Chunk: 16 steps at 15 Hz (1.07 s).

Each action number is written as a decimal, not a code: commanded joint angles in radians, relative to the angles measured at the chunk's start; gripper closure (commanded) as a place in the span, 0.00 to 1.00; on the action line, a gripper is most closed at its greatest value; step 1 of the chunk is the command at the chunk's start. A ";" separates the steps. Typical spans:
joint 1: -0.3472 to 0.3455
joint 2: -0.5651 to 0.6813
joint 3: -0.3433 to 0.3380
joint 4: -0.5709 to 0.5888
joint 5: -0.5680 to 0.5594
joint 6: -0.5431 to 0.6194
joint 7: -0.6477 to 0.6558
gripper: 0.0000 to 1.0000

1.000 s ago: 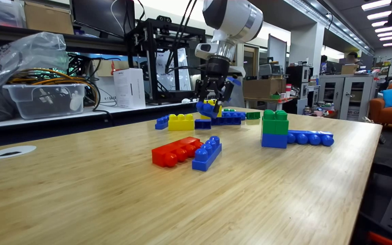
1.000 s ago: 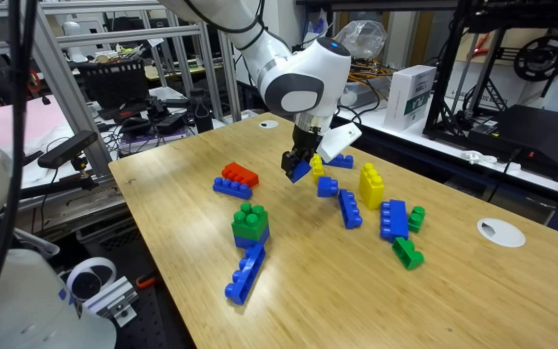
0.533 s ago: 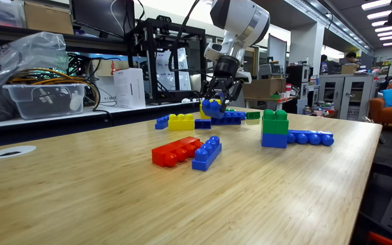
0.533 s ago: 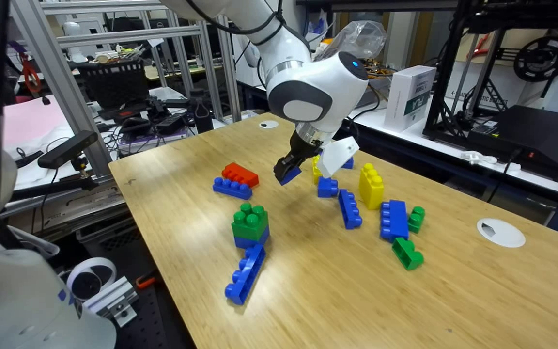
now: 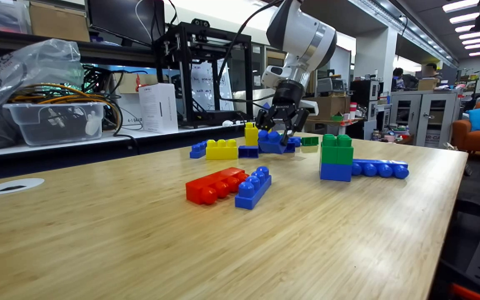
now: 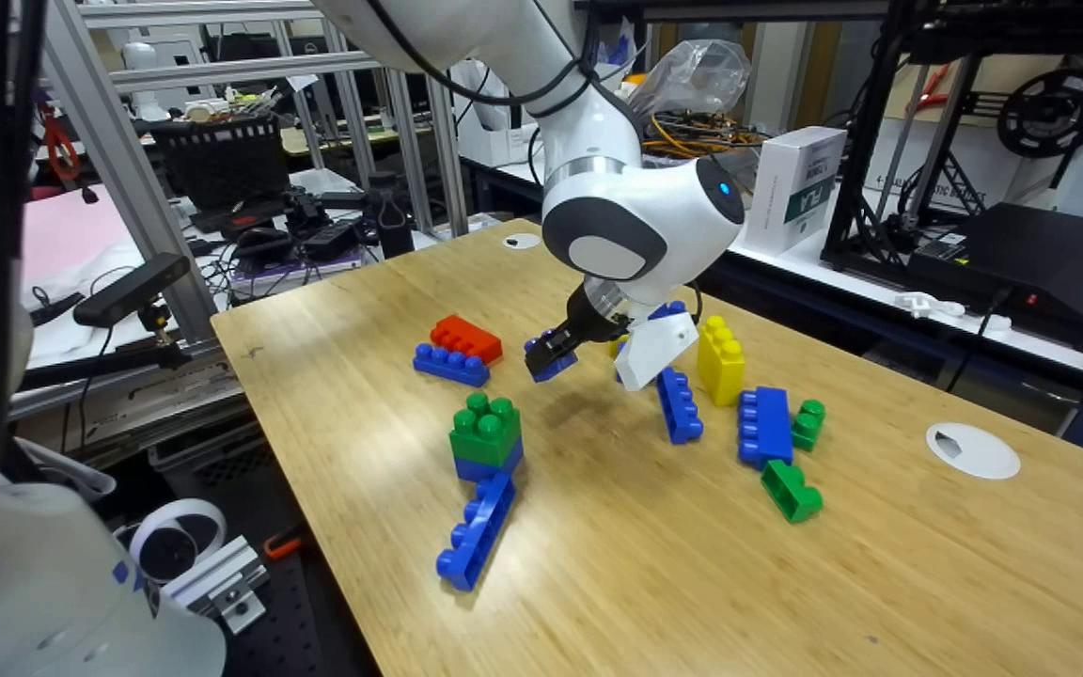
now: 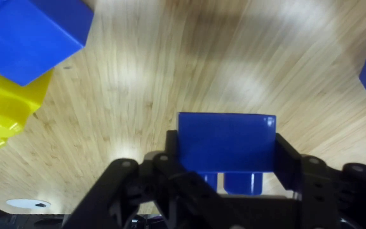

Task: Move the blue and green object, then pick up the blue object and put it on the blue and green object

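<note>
In an exterior view, the gripper (image 5: pixel 273 134) is holding the blue brick (image 5: pixel 271 146) aloft — picking up is looking done; farther right, the green-and-blue tower (image 5: pixel 336 156) is standing apart, its own move unconfirmed here — stacking is remaining.

Red brick (image 5: pixel 213 183) is lying just beside a blue strip (image 5: pixel 255 191) on the table (image 5: pixel 223 250). Two yellow bricks (image 5: pixel 221 151) are sitting studs up. Two green bricks (image 6: pixel 807 425) are lying just beside a bigger blue brick (image 6: pixel 767 428). On the bench (image 5: pixel 154 136), a white box (image 5: pixel 159 108) is standing upright and orange cables (image 5: pixel 52 98) are looping over a clear bin (image 5: pixel 56 121). Orange sofa (image 5: pixel 473 135) is standing far off.
</note>
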 commanded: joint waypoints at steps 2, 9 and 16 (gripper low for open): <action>0.001 0.063 -0.015 0.049 0.045 -0.042 -0.043 0.55; -0.014 0.148 -0.006 0.099 0.096 -0.062 -0.086 0.55; -0.030 0.201 -0.028 0.132 0.169 -0.137 -0.160 0.55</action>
